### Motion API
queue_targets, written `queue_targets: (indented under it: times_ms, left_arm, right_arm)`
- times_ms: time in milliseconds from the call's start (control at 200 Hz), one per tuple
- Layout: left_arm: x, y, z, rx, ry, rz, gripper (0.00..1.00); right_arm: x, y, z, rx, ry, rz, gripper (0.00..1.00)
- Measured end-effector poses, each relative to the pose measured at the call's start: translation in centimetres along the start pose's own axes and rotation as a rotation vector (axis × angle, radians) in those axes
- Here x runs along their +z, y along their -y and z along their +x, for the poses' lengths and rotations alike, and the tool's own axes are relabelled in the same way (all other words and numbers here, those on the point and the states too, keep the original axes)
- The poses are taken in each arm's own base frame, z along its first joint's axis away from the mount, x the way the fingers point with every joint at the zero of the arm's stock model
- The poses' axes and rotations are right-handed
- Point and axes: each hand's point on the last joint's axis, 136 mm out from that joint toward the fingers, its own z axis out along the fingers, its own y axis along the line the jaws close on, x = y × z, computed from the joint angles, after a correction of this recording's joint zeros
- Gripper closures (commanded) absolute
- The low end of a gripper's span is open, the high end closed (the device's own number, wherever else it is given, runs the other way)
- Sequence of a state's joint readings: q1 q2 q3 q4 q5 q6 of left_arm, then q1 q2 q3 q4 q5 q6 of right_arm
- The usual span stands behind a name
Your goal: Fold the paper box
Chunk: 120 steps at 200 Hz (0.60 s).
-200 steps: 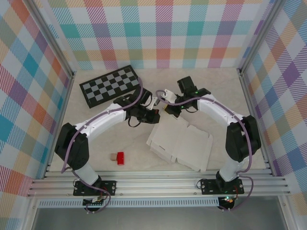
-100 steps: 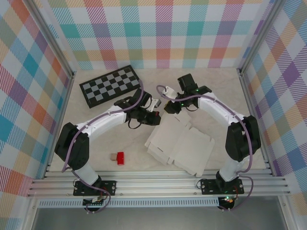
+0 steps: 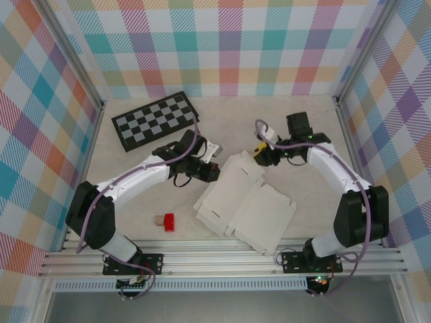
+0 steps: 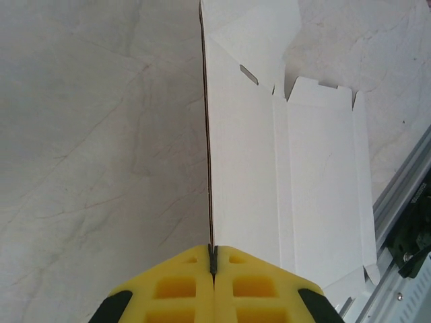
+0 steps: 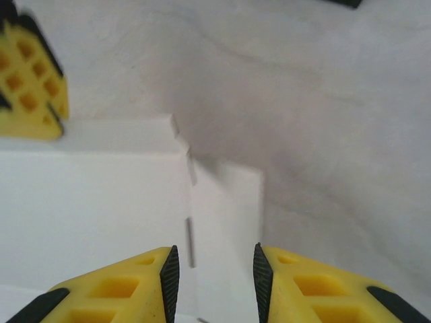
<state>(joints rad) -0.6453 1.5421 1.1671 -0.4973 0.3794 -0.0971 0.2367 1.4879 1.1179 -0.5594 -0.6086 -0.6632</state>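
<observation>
The box (image 3: 246,205) is plain white, the tabletop (image 3: 229,114) pale marbled beige. At ten o'clock sits a black-and-grey checkerboard (image 3: 155,120), and at seven a red block (image 3: 169,221).

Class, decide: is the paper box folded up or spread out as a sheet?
Spread out: the paper box lies as an open sheet on the table, flaps out and no walls formed. One edge is pinched in the left gripper.

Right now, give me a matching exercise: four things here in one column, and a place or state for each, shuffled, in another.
1. white cardboard paper box sheet
2. black-and-grey checkerboard
3. small red block
4. left arm's yellow fingers

A. beside a small tan block
B. pinched shut on a cardboard edge
C. at the back left
D. spread between the two arms

Pairs: 1-D, 2-C, 3-A, 4-B
</observation>
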Motion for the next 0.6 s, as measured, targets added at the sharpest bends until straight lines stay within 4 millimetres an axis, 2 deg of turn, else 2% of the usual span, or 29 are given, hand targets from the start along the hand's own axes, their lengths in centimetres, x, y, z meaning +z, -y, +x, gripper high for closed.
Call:
queue_targets:
  times_ms: [95, 140, 325, 600]
  left_arm:
    - [-0.6, -0.1, -0.4, 0.018, 0.023, -0.017, 1.0]
    - [-0.8, -0.2, -0.5, 0.022, 0.029, -0.026, 1.0]
    - [-0.9, -1.0, -0.6, 0.02, 0.035, -0.067, 1.0]
    - [-1.1, -1.3, -0.2, 0.024, 0.033, -0.08, 1.0]
  right_arm:
    - [1.9, -1.6, 4.1, 0.06, -0.05, -0.069, 0.65]
    - [2.4, -2.0, 5.3, 0.082, -0.073, -0.089, 0.66]
    - [2.3, -0.6, 5.9, 0.058, -0.073, -0.07, 0.66]
    - [2.8, 1.3, 8.2, 0.089, -0.101, -0.061, 0.64]
